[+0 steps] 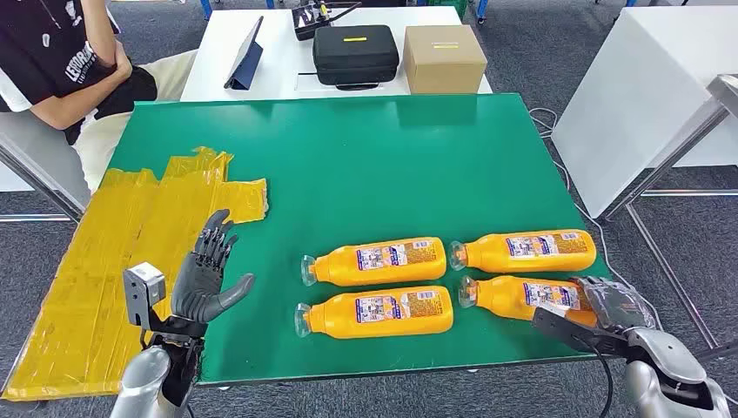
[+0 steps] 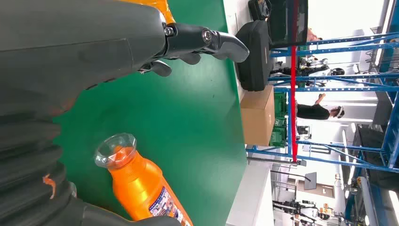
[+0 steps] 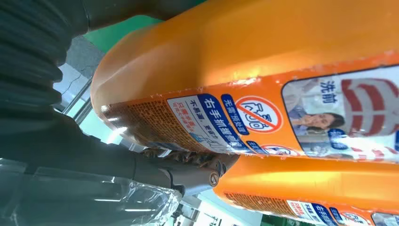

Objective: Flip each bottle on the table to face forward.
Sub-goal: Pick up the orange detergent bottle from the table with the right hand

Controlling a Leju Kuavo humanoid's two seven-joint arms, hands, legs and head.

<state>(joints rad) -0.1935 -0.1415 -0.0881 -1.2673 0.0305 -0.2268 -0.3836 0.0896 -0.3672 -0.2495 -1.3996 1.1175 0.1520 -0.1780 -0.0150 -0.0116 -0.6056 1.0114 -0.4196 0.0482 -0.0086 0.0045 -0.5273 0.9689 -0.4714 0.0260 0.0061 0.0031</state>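
Several orange bottles lie on their sides on the green table [image 1: 392, 157], clear caps pointing left, labels up. Two are on the left, one farther [image 1: 379, 259] and one nearer [image 1: 379, 312]. Two are on the right, one farther [image 1: 526, 250] and one nearer [image 1: 513, 296]. My right hand [image 1: 613, 309] grips the base end of the nearer right bottle [image 3: 263, 61], fingers over it and thumb [image 3: 188, 176] at its front side. My left hand [image 1: 207, 279] is raised over the table's near left part with fingers spread, holding nothing. In the left wrist view a bottle [image 2: 141, 186] lies beyond the left hand [image 2: 94, 52].
A yellow taped sheet [image 1: 104, 261] covers the table's left end. A person [image 1: 61, 61] sits at the far left. Behind stands a white table with a tablet [image 1: 245, 57], a black case [image 1: 355, 54] and a cardboard box [image 1: 444, 57]. Another white table [image 1: 644, 96] stands at the right.
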